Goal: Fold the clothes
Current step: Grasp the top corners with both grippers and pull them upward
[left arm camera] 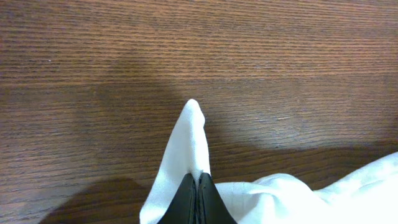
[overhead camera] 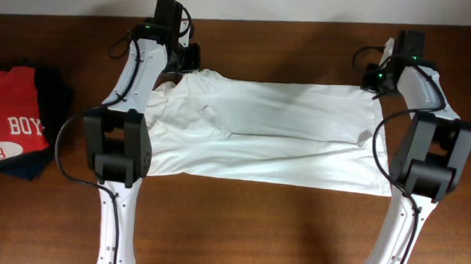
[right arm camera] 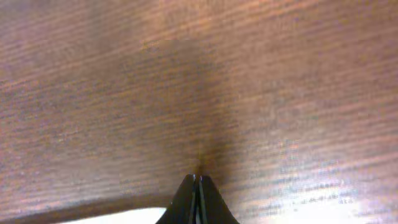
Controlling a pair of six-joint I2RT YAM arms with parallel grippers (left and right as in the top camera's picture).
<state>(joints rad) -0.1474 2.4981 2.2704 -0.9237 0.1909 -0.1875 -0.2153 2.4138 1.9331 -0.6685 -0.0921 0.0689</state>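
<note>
The white T-shirt (overhead camera: 260,133) lies across the middle of the wooden table, folded lengthwise, its upper layer stretched between my two arms. My left gripper (overhead camera: 187,62) is at the shirt's far left corner. In the left wrist view it (left arm camera: 198,177) is shut on a peak of white cloth (left arm camera: 186,143) just above the table. My right gripper (overhead camera: 373,80) is at the shirt's far right corner. In the right wrist view it (right arm camera: 198,179) is shut, with a strip of white cloth (right arm camera: 112,218) below and beside the fingers. The printed mark is hidden.
A red T-shirt with white lettering (overhead camera: 3,122) lies on dark navy folded garments (overhead camera: 51,88) at the table's left edge. Bare wood (overhead camera: 254,231) runs along the front, and a narrow strip of it lies behind the shirt.
</note>
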